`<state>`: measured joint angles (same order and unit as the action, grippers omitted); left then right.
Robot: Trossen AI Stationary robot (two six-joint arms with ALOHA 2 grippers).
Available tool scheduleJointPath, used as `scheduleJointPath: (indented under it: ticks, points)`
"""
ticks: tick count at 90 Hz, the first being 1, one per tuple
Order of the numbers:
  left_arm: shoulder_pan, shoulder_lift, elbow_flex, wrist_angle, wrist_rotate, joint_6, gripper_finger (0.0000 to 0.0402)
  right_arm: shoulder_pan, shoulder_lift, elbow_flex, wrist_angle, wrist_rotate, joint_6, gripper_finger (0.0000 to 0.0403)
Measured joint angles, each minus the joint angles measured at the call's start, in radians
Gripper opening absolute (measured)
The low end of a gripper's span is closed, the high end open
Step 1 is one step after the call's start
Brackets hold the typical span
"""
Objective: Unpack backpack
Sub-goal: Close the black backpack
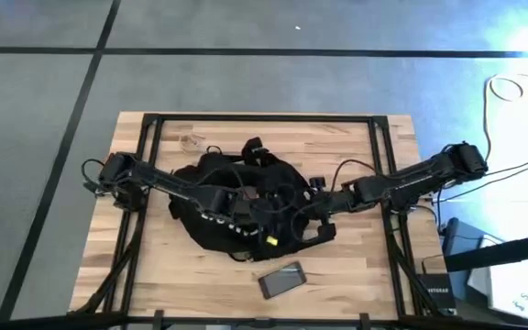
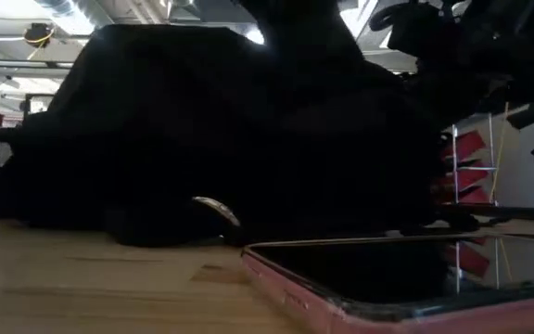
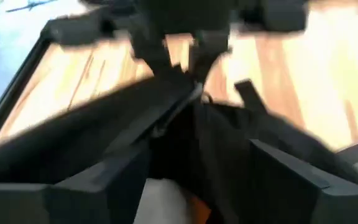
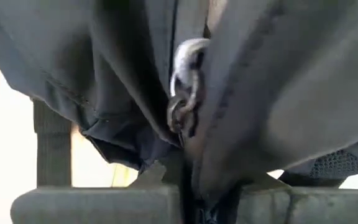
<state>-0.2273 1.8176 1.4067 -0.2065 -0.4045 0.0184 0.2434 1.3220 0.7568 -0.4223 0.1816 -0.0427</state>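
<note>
Backpack (image 1: 232, 206) sits mid-table (image 1: 356, 266), both arms converged on it from opposite sides, so we read this as opening work, not extraction yet. Right gripper (image 1: 302, 226) is at its near-right edge, clenched on bunched fabric beside a metal zipper pull (image 4: 185, 81), probably to tension the seam. Left gripper (image 1: 246, 203) is over the top of the bag; we can't tell its jaw state. Pink-cased phone (image 1: 282, 280) lies just in front, clear of the bag.

Black backpack (image 1: 232, 206), pink-edged phone (image 1: 282, 280), light wood table (image 1: 154, 266).
</note>
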Motion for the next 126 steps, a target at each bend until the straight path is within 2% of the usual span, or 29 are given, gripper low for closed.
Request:
scheduleJointPath:
  ticks: [29,52,57,75,91,100,108,126]
  points:
    - [0.072,-0.068,0.001,-0.068,0.153,0.011,0.0202,0.001,0.0,0.0,-0.022,0.0,0.01,0.003]
    - [0.071,0.041,-0.011,0.029,0.323,-0.018,0.0145,0.001,0.0,0.0,-0.022,0.003,0.01,0.0031]
    - [0.067,0.042,-0.01,0.041,0.317,-0.018,0.013,0.001,0.0,0.0,-0.021,0.004,0.01,0.0031]
    - [0.074,0.043,-0.009,0.047,0.187,0.017,0.008,-0.002,0.0,0.0,-0.015,0.008,0.009,0.0032]
    - [0.1,0.073,-0.008,0.06,0.183,0.08,0.0052,-0.002,0.0,0.0,-0.012,0.003,0.01,0.0032]
    - [0.118,0.083,-0.008,0.066,0.207,0.132,0.0051,-0.002,0.0,0.0,0.004,-0.027,0.01,0.0032]
    - [0.127,0.088,-0.008,0.094,0.258,0.146,0.0068,-0.002,0.0,0.001,0.008,-0.034,0.01,0.0032]
    - [0.125,0.091,-0.008,0.148,0.29,0.167,0.0163,-0.002,0.0,0.001,0.006,-0.041,0.01,0.0032]
